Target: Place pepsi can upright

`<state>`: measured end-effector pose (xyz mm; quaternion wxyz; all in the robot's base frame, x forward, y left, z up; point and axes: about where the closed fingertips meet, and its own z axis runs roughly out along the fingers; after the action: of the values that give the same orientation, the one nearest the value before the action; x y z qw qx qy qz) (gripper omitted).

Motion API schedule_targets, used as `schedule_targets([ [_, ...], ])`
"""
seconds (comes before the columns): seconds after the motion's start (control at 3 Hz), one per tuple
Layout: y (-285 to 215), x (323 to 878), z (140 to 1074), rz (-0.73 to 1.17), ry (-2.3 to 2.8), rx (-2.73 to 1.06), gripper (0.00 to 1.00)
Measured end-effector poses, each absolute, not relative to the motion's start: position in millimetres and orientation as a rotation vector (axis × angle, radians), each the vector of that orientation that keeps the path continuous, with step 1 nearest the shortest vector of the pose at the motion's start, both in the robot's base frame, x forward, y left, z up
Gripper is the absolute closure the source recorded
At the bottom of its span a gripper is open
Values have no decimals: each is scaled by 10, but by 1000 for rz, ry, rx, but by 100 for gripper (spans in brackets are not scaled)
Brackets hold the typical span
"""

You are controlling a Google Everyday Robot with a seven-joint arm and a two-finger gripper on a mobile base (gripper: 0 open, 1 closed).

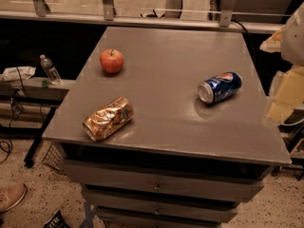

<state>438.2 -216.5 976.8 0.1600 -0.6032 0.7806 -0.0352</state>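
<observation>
- The pepsi can (pixel 219 87) lies on its side on the right part of the grey cabinet top (pixel 166 42).
- The crushed gold can (pixel 108 118) lies near the cabinet's front-left corner.
- The gripper (pixel 285 96) is a pale blur past the cabinet's right edge, cut off; I cannot tell its state or whether it has hold of anything.

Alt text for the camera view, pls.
A dark blue pepsi can lies on its side at the right of a grey cabinet top, with a crushed gold can front left and a red apple back left. The gripper, a pale blurred shape, sits at the right edge.
</observation>
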Motion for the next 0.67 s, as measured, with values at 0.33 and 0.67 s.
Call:
schedule_targets([
  [0.33, -2165, 4384, 9768, -101, 2229, -1724, 0],
  [0.67, -2225, 4586, 9735, -120, 2145, -1765, 0],
])
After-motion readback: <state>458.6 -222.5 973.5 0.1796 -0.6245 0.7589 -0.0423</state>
